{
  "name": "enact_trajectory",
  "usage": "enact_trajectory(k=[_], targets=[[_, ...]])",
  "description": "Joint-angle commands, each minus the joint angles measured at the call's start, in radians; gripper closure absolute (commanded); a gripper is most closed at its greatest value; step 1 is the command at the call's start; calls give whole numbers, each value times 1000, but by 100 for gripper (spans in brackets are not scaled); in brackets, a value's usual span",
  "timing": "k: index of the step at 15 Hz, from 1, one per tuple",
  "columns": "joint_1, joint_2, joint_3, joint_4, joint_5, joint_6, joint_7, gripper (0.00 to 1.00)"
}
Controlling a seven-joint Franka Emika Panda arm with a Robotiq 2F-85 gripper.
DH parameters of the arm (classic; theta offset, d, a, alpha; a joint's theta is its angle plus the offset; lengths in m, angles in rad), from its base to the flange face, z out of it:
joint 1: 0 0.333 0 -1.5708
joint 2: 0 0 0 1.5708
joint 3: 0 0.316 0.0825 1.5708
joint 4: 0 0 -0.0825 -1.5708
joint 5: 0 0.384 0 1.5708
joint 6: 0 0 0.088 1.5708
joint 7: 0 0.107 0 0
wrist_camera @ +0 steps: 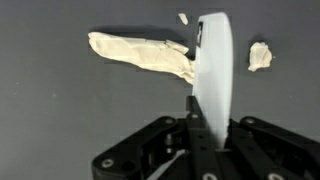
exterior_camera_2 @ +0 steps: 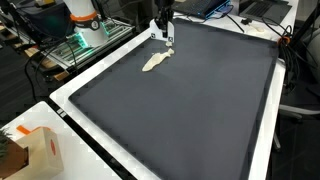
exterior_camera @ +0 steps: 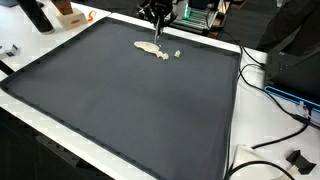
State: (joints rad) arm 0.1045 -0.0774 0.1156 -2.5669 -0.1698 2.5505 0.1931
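a white spatula [wrist_camera: 215, 70] was clamped between the fingers of the gripper [wrist_camera: 204, 128], with its blade pointed straight away from the wrist. the blade was held above the mat near one end of a cream strip [wrist_camera: 140, 53] (dough, by the look of it), not touching it. a small crumb [wrist_camera: 259, 56] was seen just beside the blade's other side. all of it was set near one edge of the dark mat [exterior_camera: 120, 100].

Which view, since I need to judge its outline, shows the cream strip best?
The wrist view: the cream strip lies large and sharp, its edges clear, the white blade in the end effector at its right end. Both exterior views show the strip much smaller on the dark mat.
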Motion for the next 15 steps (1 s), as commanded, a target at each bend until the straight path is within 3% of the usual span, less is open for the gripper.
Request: enact_trajectory(k=[1,15], targets=[[-5,33,-14,-41,65,67,-85,99],[-42,148,-55,-54,50,274,-110,99]])
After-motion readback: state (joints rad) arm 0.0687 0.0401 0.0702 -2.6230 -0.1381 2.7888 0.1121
